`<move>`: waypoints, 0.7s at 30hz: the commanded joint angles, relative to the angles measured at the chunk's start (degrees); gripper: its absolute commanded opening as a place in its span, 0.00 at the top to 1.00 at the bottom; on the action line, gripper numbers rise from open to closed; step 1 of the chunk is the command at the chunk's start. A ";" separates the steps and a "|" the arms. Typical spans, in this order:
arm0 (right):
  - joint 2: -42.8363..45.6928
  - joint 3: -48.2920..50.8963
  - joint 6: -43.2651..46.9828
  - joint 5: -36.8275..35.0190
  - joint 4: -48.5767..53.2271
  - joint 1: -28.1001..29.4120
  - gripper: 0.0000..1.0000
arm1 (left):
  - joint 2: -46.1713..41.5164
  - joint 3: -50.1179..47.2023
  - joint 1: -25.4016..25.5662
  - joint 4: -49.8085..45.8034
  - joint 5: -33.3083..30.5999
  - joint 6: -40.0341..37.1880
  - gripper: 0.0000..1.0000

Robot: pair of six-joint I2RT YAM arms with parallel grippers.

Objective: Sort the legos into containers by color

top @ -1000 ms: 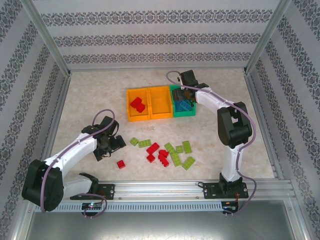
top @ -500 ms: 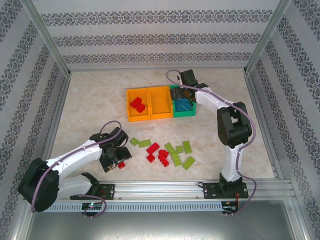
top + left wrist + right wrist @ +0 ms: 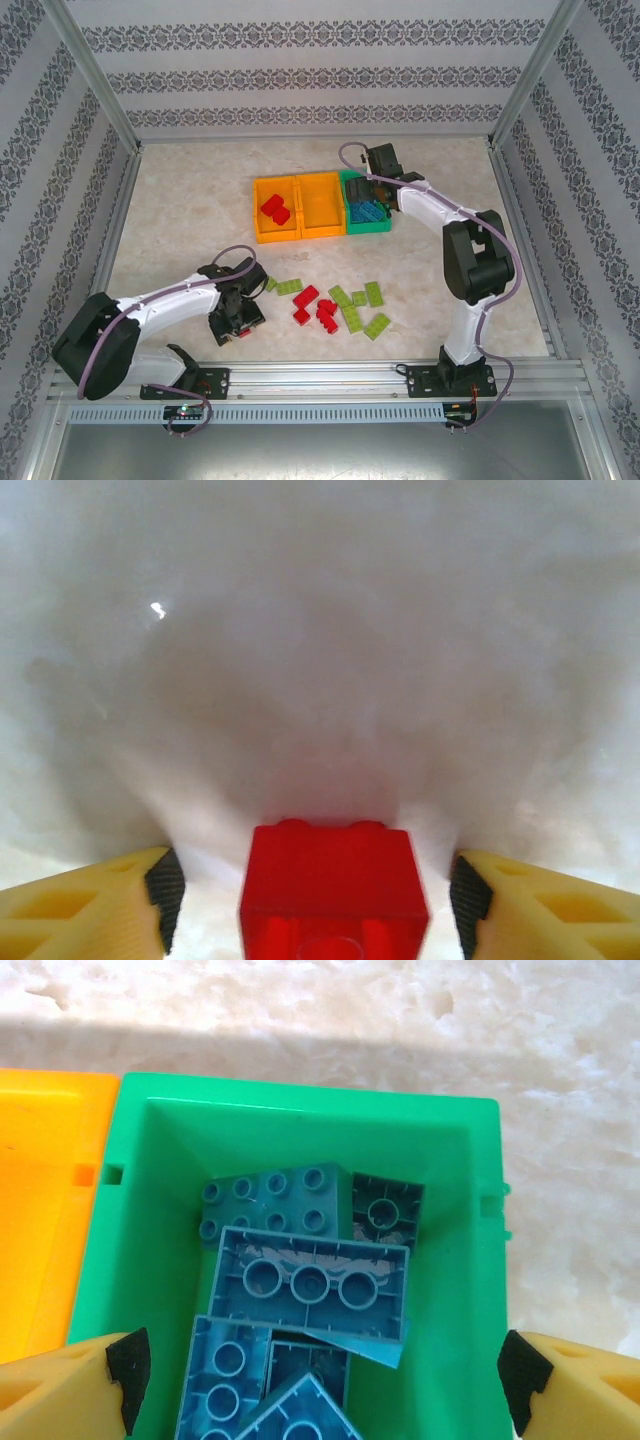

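A small red lego (image 3: 335,880) lies on the table between the fingers of my left gripper (image 3: 318,900), with a gap on each side, so the jaws stand open around it. From above, that gripper (image 3: 238,318) is low over this brick (image 3: 240,333). My right gripper (image 3: 325,1375) hangs open over the green container (image 3: 450,1250), which holds several blue legos (image 3: 310,1280). In the top view it (image 3: 365,195) is above that bin (image 3: 370,229). The left orange container (image 3: 258,212) holds red legos (image 3: 274,208). The middle orange container (image 3: 322,205) stands between them.
Loose lime green bricks (image 3: 362,310) and red bricks (image 3: 318,308) are scattered on the table right of my left gripper. A metal rail (image 3: 330,378) runs along the near edge. Patterned walls close in the back and sides.
My left gripper has moved nearer and rightward, down over the lone red brick, and its jaws have narrowed. The right gripper has opened wider over the green bin.
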State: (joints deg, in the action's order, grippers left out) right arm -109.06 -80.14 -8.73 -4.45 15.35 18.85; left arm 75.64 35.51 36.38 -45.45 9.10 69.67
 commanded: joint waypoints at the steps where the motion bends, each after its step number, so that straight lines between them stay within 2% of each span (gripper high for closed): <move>1: 4.54 2.16 -0.89 1.12 -0.20 -0.33 0.08 | 1.60 0.86 0.64 6.06 -3.10 -3.33 0.33; 4: 7.09 4.65 -1.26 1.76 0.05 -0.31 0.07 | 3.07 0.84 0.67 7.68 -3.04 -4.89 0.36; 5: 8.01 5.64 -1.58 1.77 0.16 -0.32 0.07 | 3.60 0.88 0.61 8.06 -2.91 -5.38 0.42; 12: 14.55 13.08 -3.35 2.18 0.89 -0.09 0.07 | 4.69 2.01 0.62 8.80 -4.70 -7.15 0.65; 17: 20.31 19.18 -5.07 1.47 1.77 0.41 0.07 | 3.21 3.63 0.53 7.61 -6.61 -8.65 0.68; 21: 24.36 24.16 -7.61 1.66 2.80 1.51 0.07 | 2.37 9.34 -1.23 4.59 -10.97 -13.39 0.68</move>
State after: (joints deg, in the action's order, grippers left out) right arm -87.79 -58.87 -13.43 -3.11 16.43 19.31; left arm 78.67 39.77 36.16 -44.38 5.37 61.34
